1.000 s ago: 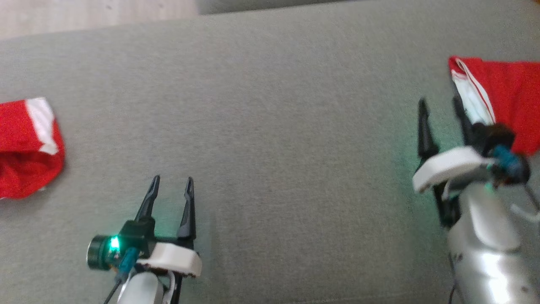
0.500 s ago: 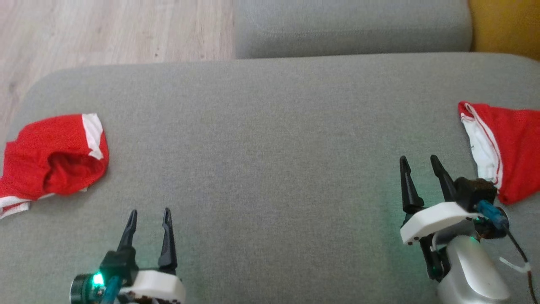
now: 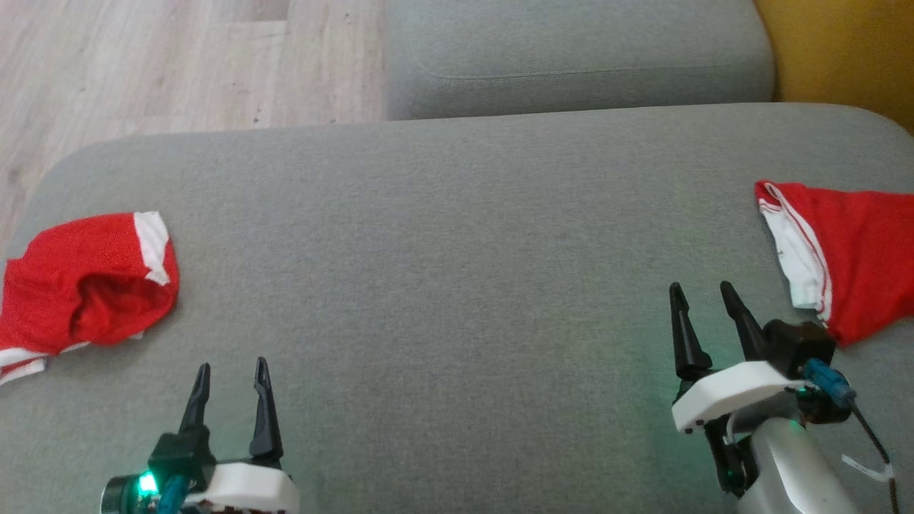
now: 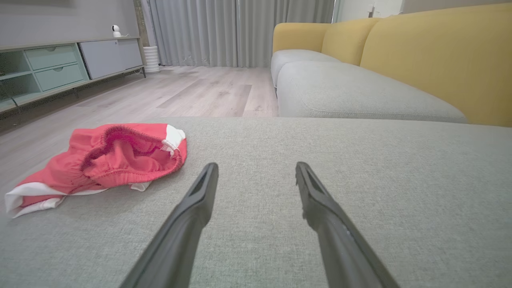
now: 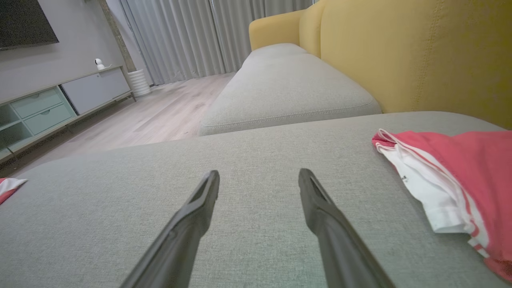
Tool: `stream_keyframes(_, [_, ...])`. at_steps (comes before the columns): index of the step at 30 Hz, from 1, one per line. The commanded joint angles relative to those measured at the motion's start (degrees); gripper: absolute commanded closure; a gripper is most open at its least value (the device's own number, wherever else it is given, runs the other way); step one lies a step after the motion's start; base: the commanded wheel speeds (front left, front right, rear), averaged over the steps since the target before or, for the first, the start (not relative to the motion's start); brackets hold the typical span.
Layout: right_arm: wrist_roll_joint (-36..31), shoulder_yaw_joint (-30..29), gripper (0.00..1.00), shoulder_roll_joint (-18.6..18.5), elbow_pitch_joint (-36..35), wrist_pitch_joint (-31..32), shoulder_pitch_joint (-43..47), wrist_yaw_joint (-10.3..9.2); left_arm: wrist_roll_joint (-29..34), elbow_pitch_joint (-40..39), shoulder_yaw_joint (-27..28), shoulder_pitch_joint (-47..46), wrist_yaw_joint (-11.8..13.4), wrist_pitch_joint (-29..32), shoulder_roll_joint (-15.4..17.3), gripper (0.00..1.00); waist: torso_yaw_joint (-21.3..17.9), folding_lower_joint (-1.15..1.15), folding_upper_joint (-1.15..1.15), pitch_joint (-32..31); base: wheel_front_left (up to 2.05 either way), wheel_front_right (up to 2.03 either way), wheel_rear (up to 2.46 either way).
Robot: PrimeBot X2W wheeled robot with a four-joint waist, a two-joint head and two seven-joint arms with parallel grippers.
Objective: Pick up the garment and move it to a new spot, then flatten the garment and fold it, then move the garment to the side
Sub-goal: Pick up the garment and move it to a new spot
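A crumpled red garment with white trim lies bunched near the left edge of the grey seat cushion. In the left wrist view its elastic waistband gapes open toward the camera, and a white hem spreads flat at its near end. A second red garment, red with white panels and thin stripes, lies at the cushion's right edge and runs out of the head view; the right wrist view shows its white edge folded over the red cloth. The two pieces are well apart, with bare cushion between them.

The left end effector hovers over the cushion near the crumpled garment, apart from it, fingers spread wide with nothing between them. The right end effector stands just beside the second garment, also spread wide and holding nothing.

Beyond the cushion lie another grey cushion, a yellow backrest and a pale wooden floor.
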Motion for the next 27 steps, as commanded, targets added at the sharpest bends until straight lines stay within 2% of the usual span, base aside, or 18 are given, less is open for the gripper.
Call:
stream_keyframes(1, [0.4, 1.6, 0.0, 0.1, -1.9, -0.5, -1.1, -0.04, -0.7, -1.7, 1.9, -1.1, 0.5, -0.2, 0.5, 0.0, 0.8, 0.0, 0.0, 0.3, 0.0, 0.0, 0.0])
stream_keyframes(6, [0.3, 2.8, 0.0, 0.1, -1.9, -0.5, -0.5, -0.04, -1.2, -0.9, 1.6, -1.4, 0.4, -0.2, 0.5, 0.0, 5.4, 0.0, 0.0, 0.8, 0.0, 0.0, 0.0])
stream_keyframes(12, [1.3, 4.6, 0.0, 0.1, -1.6, -0.5, 0.4, -0.04, -1.0, -0.5, 2.0, -1.0, 0.3, -0.2, 0.5, 0.0, 14.4, 0.0, 0.0, 1.4, 0.0, 0.0, 0.0])
stream_keyframes(18, [2.5, 6.9, 0.0, 0.1, -0.9, -0.5, -0.1, -0.04, -0.3, -0.5, 5.1, 0.6, 0.3, -0.2, 0.7, 0.0, 22.1, 0.0, 0.0, 1.6, 0.0, 0.0, 0.0])
stream_keyframes(23, [3.2, 8.9, 0.0, 0.1, -0.6, -0.5, -0.5, -0.04, 0.3, -1.5, 8.5, 2.3, -0.1, -0.2, 0.7, 0.0, 25.1, 0.0, 0.0, 1.9, 0.0, 0.0, 0.0])
stream_keyframes(27, [3.6, 9.7, 0.0, 0.1, -0.2, -0.5, -0.6, -0.04, 0.4, -1.4, 10.5, 3.0, 0.0, -0.2, 0.6, 0.0, 25.7, 0.0, 0.0, 1.9, 0.0, 0.0, 0.0])
